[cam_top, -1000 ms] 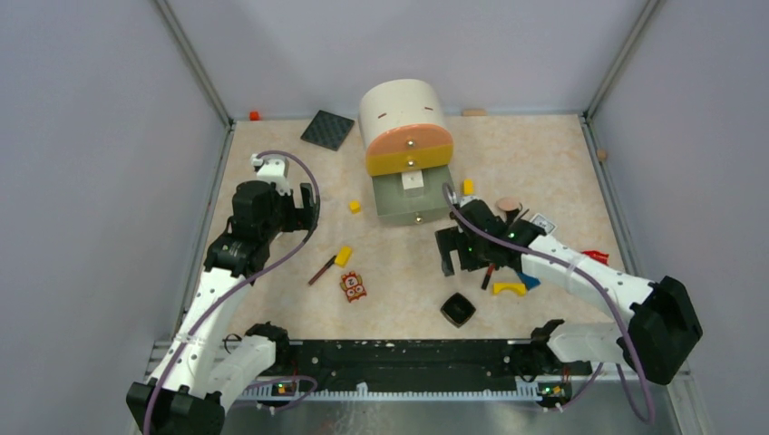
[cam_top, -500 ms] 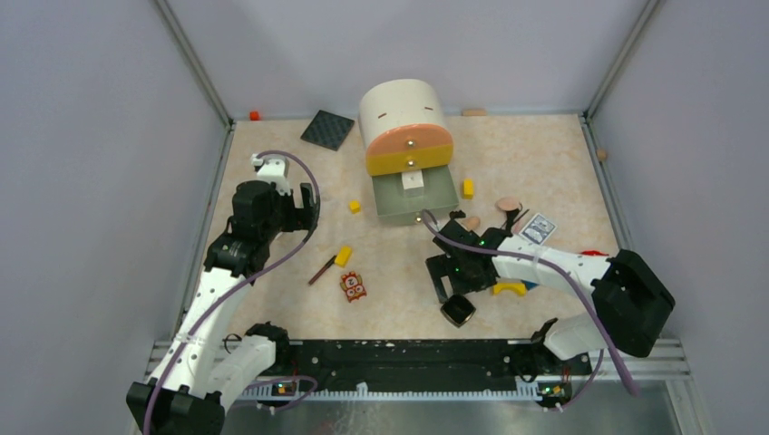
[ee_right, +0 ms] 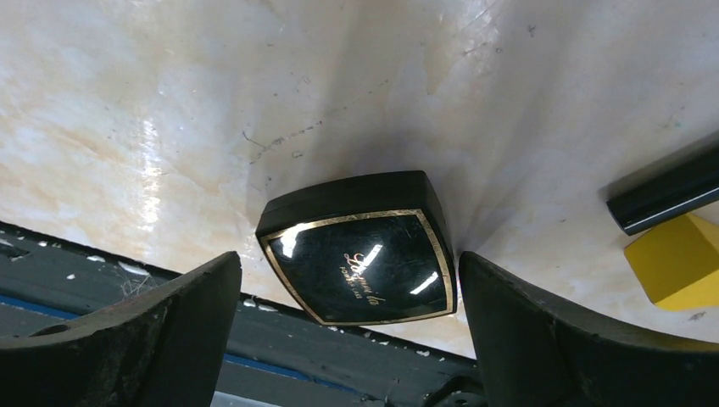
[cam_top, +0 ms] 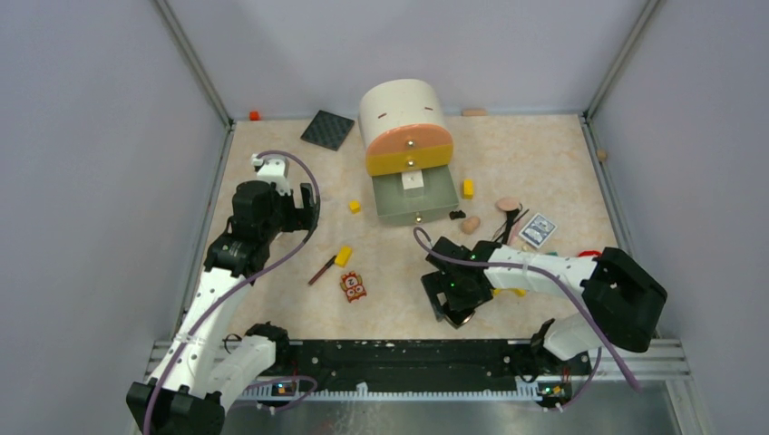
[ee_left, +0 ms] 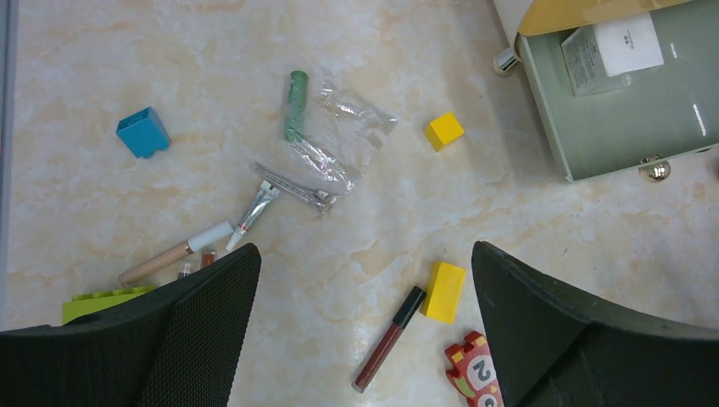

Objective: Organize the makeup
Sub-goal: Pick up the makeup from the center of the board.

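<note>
Marble tabletop (cam_top: pixel 544 154): black compact (ee_right: pixel 360 250) lid-up, straddled by spread right claw (ee_right: pixel 348 271); left claw (ee_left: pixel 365 254) spread, empty.

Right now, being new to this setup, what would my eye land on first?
The cream drum-shaped organizer at the far middle, its grey-green bottom drawer pulled open. Then the right gripper, jaws open, straddling a gold-trimmed black compact by the near edge.

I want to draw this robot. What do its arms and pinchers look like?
The left arm and right arm are white tubes linked by chunky black joints. A purple cable loops along each. The left gripper and right gripper are black, each with two broad, mesh-textured fingers.
</note>
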Action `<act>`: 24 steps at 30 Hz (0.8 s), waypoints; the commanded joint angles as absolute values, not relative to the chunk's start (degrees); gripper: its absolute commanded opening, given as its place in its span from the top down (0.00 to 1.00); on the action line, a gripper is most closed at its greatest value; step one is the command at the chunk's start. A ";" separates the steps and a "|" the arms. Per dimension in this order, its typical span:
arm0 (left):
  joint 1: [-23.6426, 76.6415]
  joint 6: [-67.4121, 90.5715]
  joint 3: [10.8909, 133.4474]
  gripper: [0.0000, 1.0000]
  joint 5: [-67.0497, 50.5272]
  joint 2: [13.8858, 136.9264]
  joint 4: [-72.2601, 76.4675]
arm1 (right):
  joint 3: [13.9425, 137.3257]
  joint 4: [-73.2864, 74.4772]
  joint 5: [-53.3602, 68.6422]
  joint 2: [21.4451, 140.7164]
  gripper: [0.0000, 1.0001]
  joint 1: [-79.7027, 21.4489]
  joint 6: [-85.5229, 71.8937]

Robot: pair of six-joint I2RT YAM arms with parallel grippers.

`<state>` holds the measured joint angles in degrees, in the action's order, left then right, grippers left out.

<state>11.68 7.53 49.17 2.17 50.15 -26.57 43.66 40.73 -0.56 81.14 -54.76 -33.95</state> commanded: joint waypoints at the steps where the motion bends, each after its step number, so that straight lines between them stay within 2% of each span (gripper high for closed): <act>1: 11.78 7.31 48.98 0.01 1.40 50.17 -24.35 | 43.51 41.27 -3.23 82.67 0.04 -56.38 -36.16; 5: 11.78 7.34 48.87 0.01 1.33 49.99 -24.42 | 43.86 41.42 -4.49 84.59 0.07 -57.52 -36.66; 10: 11.78 7.38 48.95 0.01 1.25 50.01 -24.43 | 45.26 41.62 -8.22 85.83 0.20 -59.09 -37.65; 14: 11.78 7.41 48.95 0.01 1.17 50.07 -24.39 | 47.69 41.00 -10.79 85.20 0.42 -59.69 -38.28; 17: 11.78 7.34 49.02 0.01 1.22 50.09 -24.36 | 51.99 40.20 -13.33 84.32 0.54 -59.73 -38.32; 20: 11.78 7.37 48.98 0.01 1.41 50.19 -24.35 | 57.40 38.25 -17.40 83.19 0.59 -59.54 -37.29; 24: 11.78 7.40 49.01 0.01 1.51 49.88 -24.43 | 67.03 37.96 -23.61 85.23 0.60 -57.04 -34.34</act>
<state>11.68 7.53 49.17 2.15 50.15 -26.59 56.80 41.56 -14.81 84.62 -58.89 -36.91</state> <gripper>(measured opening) 0.989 0.657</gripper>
